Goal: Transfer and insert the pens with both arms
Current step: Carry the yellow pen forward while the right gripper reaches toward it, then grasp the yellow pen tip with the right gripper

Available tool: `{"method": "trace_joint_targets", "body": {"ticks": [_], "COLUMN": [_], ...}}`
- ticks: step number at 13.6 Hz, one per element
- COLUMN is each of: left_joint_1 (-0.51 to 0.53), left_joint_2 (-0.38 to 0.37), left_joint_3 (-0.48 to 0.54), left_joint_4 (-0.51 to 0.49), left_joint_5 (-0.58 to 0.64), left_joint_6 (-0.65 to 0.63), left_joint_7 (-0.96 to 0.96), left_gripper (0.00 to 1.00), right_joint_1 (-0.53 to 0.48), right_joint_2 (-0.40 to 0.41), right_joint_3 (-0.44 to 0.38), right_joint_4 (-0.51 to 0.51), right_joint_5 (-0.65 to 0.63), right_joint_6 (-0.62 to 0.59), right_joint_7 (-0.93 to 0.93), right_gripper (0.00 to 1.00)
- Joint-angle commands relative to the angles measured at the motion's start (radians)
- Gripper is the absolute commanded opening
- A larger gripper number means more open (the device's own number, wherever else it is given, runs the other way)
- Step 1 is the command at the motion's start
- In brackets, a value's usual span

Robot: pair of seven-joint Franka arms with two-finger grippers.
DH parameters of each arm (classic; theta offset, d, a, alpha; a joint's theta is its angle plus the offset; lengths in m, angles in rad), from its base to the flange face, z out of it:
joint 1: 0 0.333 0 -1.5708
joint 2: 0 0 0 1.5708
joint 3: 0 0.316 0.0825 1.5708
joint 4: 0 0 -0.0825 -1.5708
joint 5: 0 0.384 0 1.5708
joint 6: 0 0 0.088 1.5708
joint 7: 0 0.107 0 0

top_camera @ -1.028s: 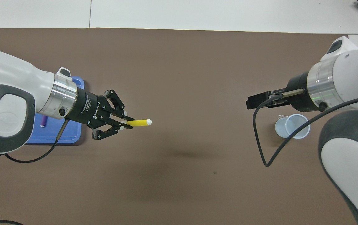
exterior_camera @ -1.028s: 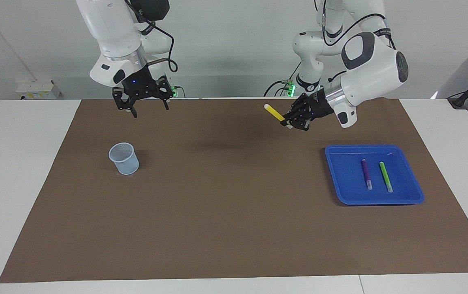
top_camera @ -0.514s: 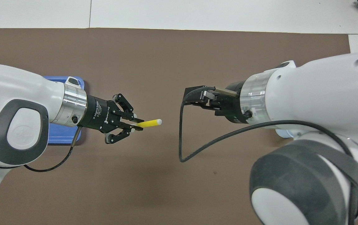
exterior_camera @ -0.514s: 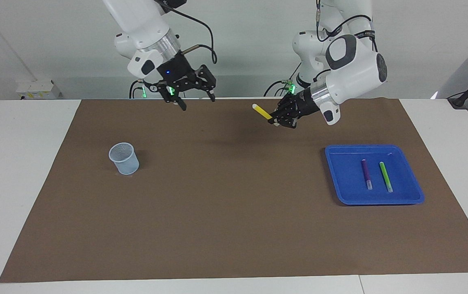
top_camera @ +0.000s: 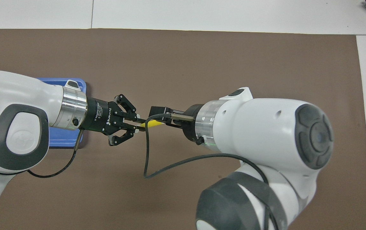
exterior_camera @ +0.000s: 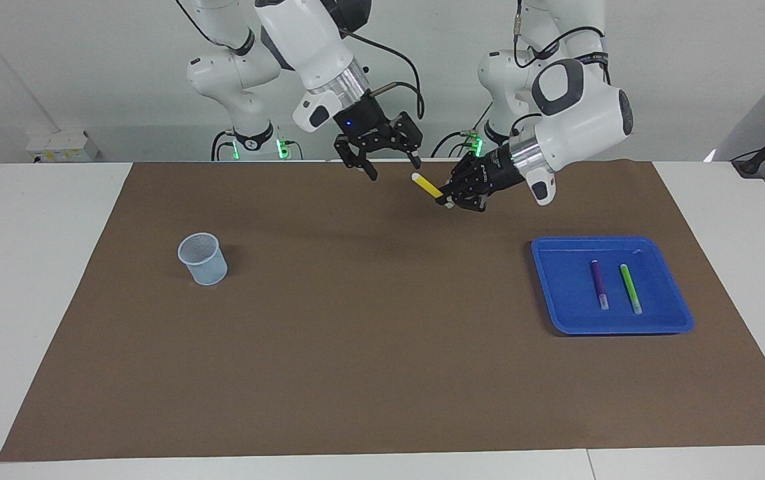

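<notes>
My left gripper (exterior_camera: 450,198) is shut on the yellow pen (exterior_camera: 427,185) and holds it in the air over the mat's robot-side edge, pale cap end pointing toward the right arm. My right gripper (exterior_camera: 394,168) hangs open right by that cap end, one fingertip (exterior_camera: 417,162) just above it, not closed on the pen. In the overhead view the left gripper (top_camera: 140,123) and a short piece of the yellow pen (top_camera: 151,125) show; the right gripper shows too. The purple pen (exterior_camera: 599,283) and green pen (exterior_camera: 630,288) lie side by side in the blue tray (exterior_camera: 555,320).
A pale blue mesh cup (exterior_camera: 203,259) stands upright on the brown mat (exterior_camera: 369,347) toward the right arm's end. The blue tray (top_camera: 58,142) sits toward the left arm's end, mostly covered by the left arm from above. Two small white arm bases stand at the table's robot edge.
The right arm has swung from over the cup's end to the middle, bringing its open gripper up to the pen's cap end. The left gripper carried the yellow pen slightly toward the middle.
</notes>
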Motion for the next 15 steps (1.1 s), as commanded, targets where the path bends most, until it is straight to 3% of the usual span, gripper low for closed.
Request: {"method": "trace_joint_targets", "body": {"ticks": [1, 5, 9, 15], "left_joint_1": [0.000, 0.000, 0.001, 0.001], "left_joint_2": [-0.047, -0.055, -0.056, -0.061], "left_joint_3": [0.006, 0.006, 0.006, 0.007], "left_joint_4": [-0.052, -0.062, -0.063, -0.069], "left_joint_5": [-0.038, -0.049, -0.052, -0.067], "left_joint_6": [0.023, 0.024, 0.023, 0.024], "left_joint_7": [-0.014, -0.014, -0.015, -0.023], "left_gripper": [0.00, 0.00, 0.00, 0.00], "right_joint_1": [0.035, 0.032, 0.023, 0.025], "right_joint_2": [0.016, 0.030, 0.032, 0.032], "right_joint_3": [-0.004, -0.004, -0.004, -0.004], "right_joint_4": [-0.030, -0.027, -0.024, -0.025], "right_joint_5": [0.026, 0.024, 0.024, 0.024], "right_joint_6": [0.067, 0.107, 0.107, 0.107], "right_joint_7": [0.007, -0.013, -0.051, -0.039], "right_gripper": [1.00, 0.80, 0.73, 0.73]}}
